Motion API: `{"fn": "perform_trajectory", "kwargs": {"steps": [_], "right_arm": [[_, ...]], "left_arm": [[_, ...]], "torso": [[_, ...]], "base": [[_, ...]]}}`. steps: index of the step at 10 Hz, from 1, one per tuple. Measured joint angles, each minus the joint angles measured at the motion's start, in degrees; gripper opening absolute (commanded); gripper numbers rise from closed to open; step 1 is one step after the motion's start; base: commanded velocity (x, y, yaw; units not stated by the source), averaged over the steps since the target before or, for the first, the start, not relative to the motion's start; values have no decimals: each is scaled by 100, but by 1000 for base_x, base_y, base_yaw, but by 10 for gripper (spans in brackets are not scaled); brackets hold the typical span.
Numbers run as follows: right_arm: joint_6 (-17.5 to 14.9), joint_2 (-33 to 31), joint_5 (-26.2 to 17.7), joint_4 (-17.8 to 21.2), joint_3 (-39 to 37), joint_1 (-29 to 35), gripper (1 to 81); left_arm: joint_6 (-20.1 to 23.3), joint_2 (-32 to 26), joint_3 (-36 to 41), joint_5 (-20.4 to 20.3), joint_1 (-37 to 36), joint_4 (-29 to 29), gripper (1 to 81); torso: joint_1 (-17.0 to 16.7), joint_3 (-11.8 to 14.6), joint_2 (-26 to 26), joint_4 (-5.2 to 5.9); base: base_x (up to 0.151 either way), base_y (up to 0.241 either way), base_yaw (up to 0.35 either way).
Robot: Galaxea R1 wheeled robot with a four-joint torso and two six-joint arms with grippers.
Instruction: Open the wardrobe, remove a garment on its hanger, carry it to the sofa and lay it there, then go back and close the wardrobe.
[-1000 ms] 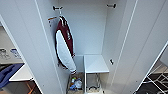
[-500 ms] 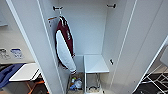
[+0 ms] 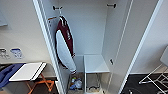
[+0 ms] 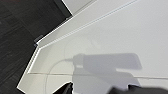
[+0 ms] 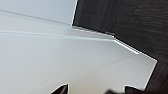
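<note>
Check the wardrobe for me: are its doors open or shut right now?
Open. Both doors of the wardrobe are swung wide, showing the dark red garment hanging inside and a white shelf.

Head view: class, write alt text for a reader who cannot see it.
A tall white wardrobe stands open, a dark red and white garment hanging inside at its left. A white inner shelf box sits low inside.
</note>
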Motion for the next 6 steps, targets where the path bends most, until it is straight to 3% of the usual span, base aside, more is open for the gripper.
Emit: {"fn": "perform_trajectory", "kwargs": {"steps": [4,6], "right_arm": [[33,295,184,-195,171,-33,811],[33,610,193,-422,118,-45,811]], "left_arm": [[-27,419,-176,133,35,132,811],[-22,896,-429,168,54,358,811]], "torso": [[2,0,0,0],[0,0,0,0]], "base": [[0,0,0],[0,0,0]]}}
